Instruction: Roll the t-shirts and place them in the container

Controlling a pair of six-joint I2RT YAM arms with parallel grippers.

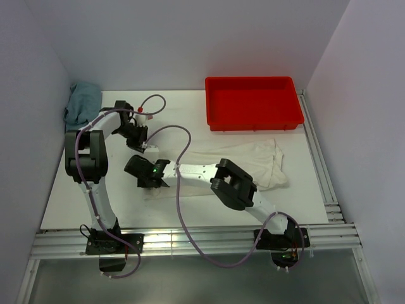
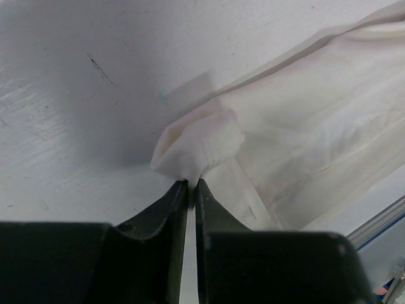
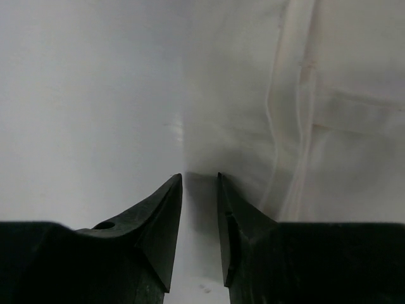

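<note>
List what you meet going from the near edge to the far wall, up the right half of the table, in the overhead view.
Right arm's base → cream t-shirt → red tray.

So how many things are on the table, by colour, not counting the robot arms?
White: 1, the t-shirt
Red: 1, the bin
Blue: 1, the cloth
Total: 3
</note>
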